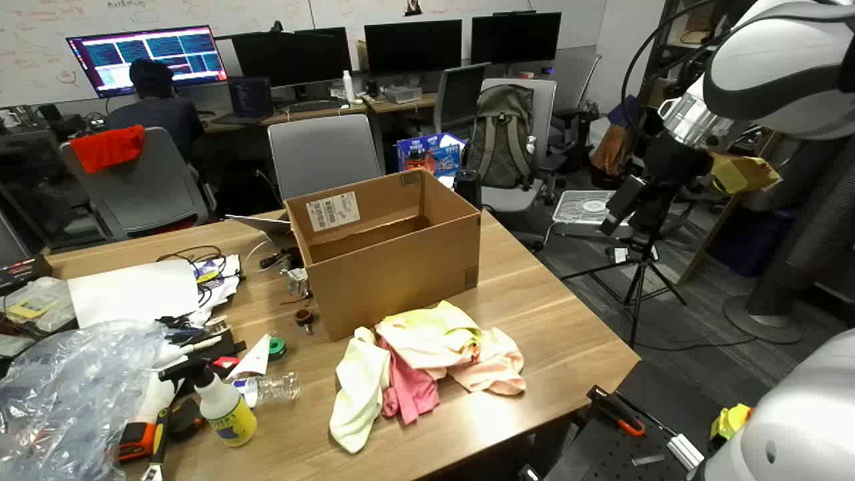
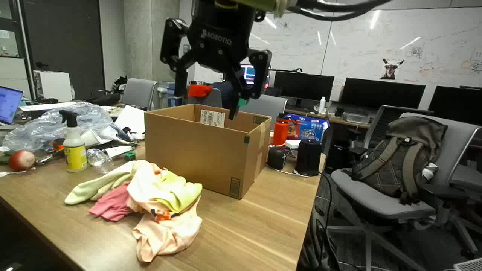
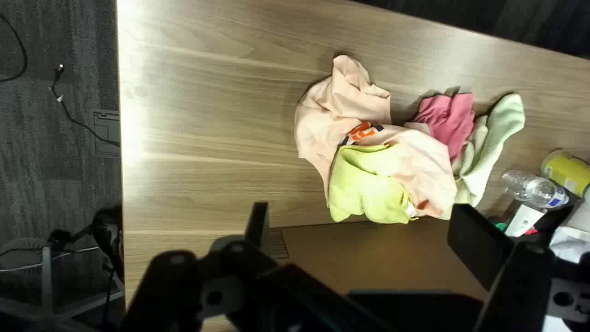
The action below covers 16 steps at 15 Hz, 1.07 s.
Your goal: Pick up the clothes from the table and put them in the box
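Observation:
The clothes lie in a loose pile on the table, in front of the cardboard box [image 1: 401, 274]. A peach garment [image 2: 165, 233] with an orange print lies with a yellow cloth [image 3: 368, 189] on it. A pink cloth [image 3: 447, 120] and a pale green cloth [image 1: 361, 387] lie beside them. The box [image 2: 196, 150] stands open-topped; its floor is mostly hidden. My gripper [image 2: 207, 101] is open and empty, high above the clothes. In the wrist view its fingers [image 3: 362, 226] are spread apart, with the box's side and the pile's edge seen beyond them.
A spray bottle [image 1: 227, 411], a clear plastic bottle [image 1: 274, 389] and crumpled plastic wrap [image 1: 73, 394] lie beside the pile. A black speaker [image 2: 309, 158] and an orange bottle [image 2: 280, 130] stand by the box. The table edge [image 1: 534, 417] runs near the clothes.

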### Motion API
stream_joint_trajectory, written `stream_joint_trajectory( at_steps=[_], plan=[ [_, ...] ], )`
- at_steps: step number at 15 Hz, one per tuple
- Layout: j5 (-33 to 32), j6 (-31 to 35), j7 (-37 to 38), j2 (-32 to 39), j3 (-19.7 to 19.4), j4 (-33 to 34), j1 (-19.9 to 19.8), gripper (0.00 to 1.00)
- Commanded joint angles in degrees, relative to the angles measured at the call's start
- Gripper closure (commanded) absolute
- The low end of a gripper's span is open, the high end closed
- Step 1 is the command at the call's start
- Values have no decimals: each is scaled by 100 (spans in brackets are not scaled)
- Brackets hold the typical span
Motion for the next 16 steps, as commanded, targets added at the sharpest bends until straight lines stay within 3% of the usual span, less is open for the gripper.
stream_joint_trajectory(
  at_steps=[1,12,16],
  plan=[
    [77,-8,-63,30,75,16,-86,0],
    [76,-8,-63,19,74,19,-85,0],
    [102,35,-271,646,111,198,248,0]
  ],
)
